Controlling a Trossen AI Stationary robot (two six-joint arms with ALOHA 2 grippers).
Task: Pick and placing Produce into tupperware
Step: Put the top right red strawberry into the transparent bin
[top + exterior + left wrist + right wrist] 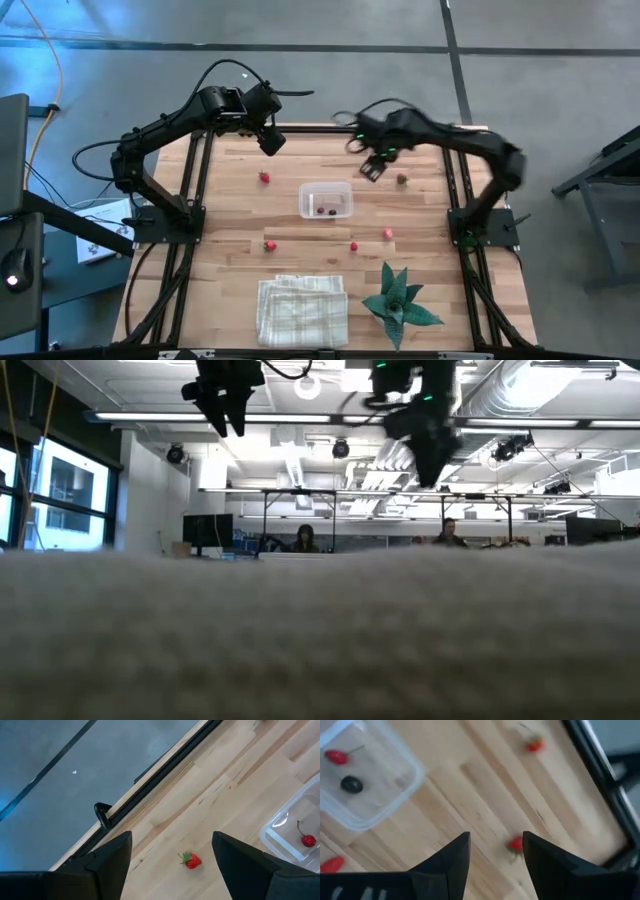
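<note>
Tupperware point(326, 199) sits near the table's point(230, 215) centre, and the high and right wrist views resolve what lies inside: a red piece point(336, 756) and a dark one point(351, 784). Both grippers hover toward the far edge, left gripper point(172, 852) open over a strawberry point(192, 860), right gripper point(496, 851) open above another point(516, 843). Low view is mostly blocked by a pale blurred surface, hiding everything on the table.

Checked cloth point(302, 310) beside spiky plant point(398, 300).
</note>
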